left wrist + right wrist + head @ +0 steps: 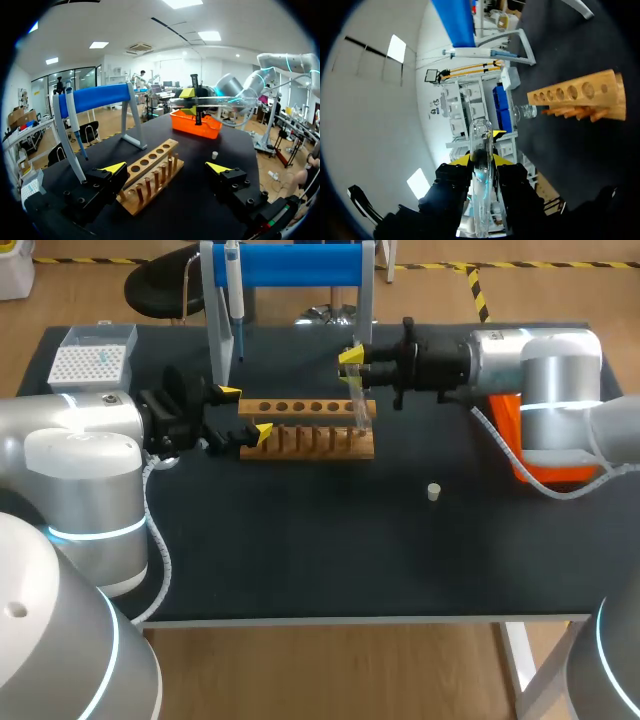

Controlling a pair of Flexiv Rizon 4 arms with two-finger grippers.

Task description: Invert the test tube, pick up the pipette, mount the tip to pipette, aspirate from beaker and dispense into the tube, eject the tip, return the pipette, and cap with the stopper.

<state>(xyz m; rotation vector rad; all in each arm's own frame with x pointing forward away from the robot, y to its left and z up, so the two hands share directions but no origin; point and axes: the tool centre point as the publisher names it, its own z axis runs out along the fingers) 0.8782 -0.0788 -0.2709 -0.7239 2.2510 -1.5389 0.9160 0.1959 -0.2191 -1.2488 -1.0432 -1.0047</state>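
The test tube (358,412) is clear and glossy, whether glass or plastic I cannot tell, and the rack (310,430) is pale, bare, matt wood. The table (330,550) has a smooth matt black top. From the rack, a dull cream stopper (434,492) lies at 4 o'clock, a glossy orange plastic bin (503,425) at 3 o'clock, and a white plastic tip box (90,365) with a translucent lid at 10 o'clock.

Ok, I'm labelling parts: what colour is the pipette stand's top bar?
The top bar is blue, clearest in the head view.
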